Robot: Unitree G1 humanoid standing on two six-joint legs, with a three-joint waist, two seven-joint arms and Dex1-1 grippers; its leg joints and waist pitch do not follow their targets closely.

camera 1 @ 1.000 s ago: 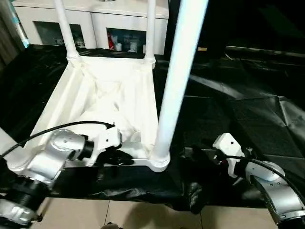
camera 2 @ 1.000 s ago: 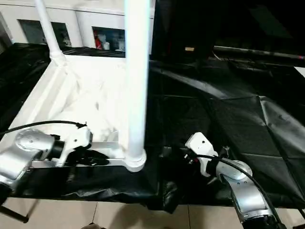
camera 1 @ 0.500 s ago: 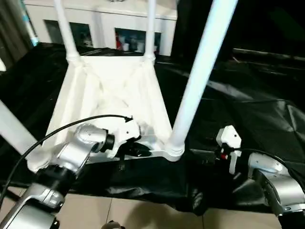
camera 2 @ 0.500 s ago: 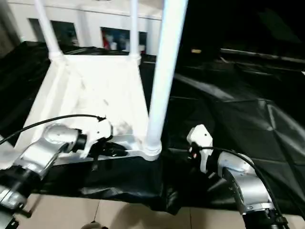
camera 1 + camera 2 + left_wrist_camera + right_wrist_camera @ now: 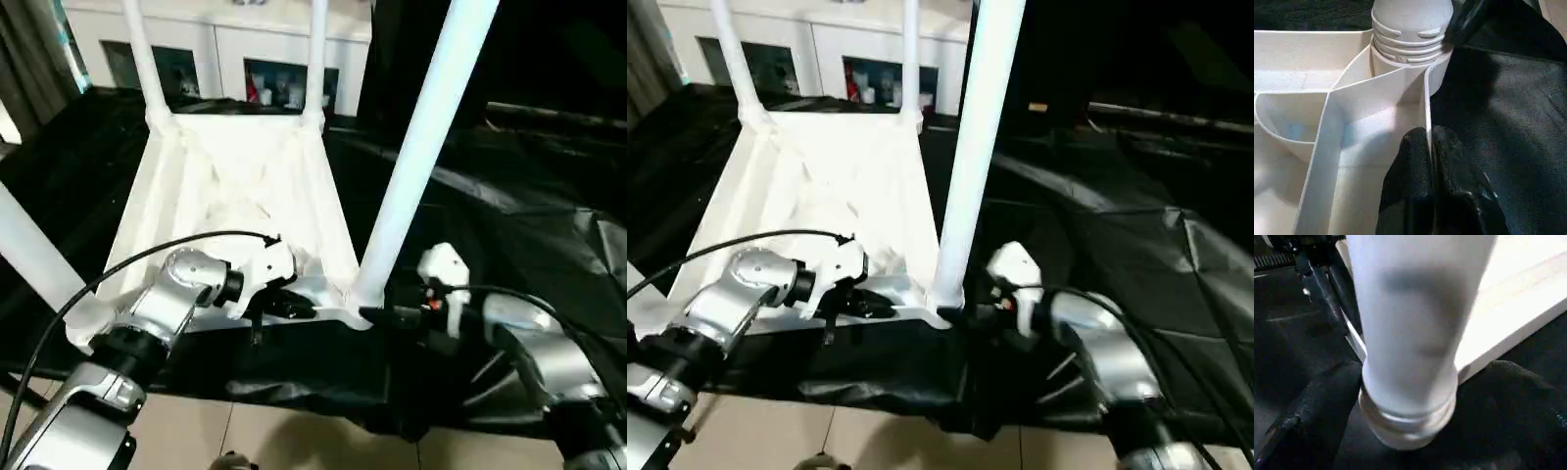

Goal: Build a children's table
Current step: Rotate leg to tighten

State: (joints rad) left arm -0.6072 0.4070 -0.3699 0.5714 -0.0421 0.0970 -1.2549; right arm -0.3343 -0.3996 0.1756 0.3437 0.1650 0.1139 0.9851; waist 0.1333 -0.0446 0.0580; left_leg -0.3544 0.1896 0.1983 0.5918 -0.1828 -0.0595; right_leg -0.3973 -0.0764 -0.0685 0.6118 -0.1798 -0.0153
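The children's table lies upside down on a black sheet, its ribbed tabletop [image 5: 235,186] facing up. Two legs stand in the far sockets [image 5: 147,69] [image 5: 315,59]. A third leg [image 5: 416,157] rises from the near right corner, and a fourth leg [image 5: 29,259] from the near left. My left gripper [image 5: 294,308] [image 5: 1428,137] is shut on the thin wall of the tabletop's near rim, one finger on each side. Beside the near right leg's base [image 5: 1408,406], my right gripper [image 5: 377,315] stands open, its fingers [image 5: 1312,416] wide apart on either side of that base.
A white glass-door cabinet [image 5: 225,49] stands behind the table. The black sheet [image 5: 509,215] spreads wide to the right with folds. Pale floor tiles [image 5: 294,441] show in front of the sheet's near edge. A black cable [image 5: 147,255] arcs over my left forearm.
My right gripper has moved left up to the near right leg's base and opened wide around it. The left gripper stays on the rim. The camera has shifted.
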